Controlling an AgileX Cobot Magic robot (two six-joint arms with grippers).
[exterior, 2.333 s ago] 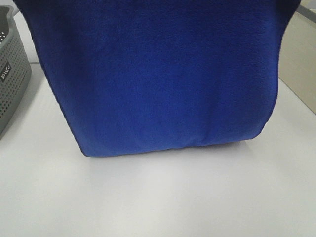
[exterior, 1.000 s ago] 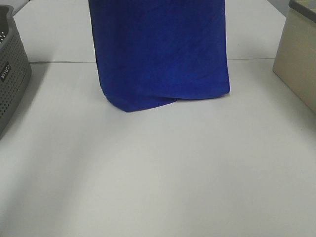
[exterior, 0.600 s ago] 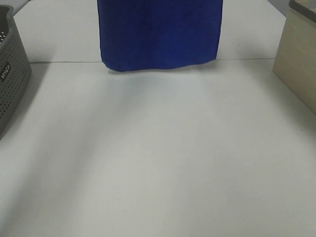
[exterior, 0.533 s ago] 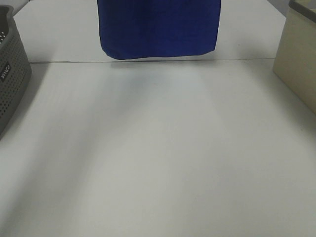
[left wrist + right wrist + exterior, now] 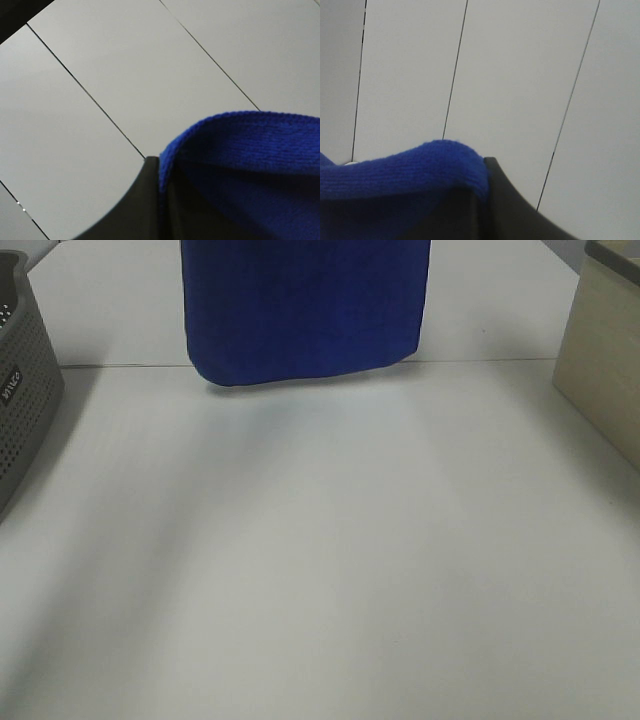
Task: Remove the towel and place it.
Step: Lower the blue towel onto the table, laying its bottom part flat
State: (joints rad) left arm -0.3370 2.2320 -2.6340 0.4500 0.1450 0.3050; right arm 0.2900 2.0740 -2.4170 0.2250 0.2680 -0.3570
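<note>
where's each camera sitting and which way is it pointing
High camera: mounted up high, looking down across the white table at the hanging towel; no arm shows.
Left wrist: on the left arm, looking past the left claw, shut on the towel's hem, toward pale seamed panels.
Right wrist: on the right arm, looking past the right claw, likewise shut on the hem.
Shared: all three show the towel.

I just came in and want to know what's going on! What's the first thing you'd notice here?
The big bright blue towel grabs the eye: it hangs down at the top middle of the high view, above the plain white table. A grey basket full of little holes peeks in at the left edge, and a beige box at the right edge.
</note>
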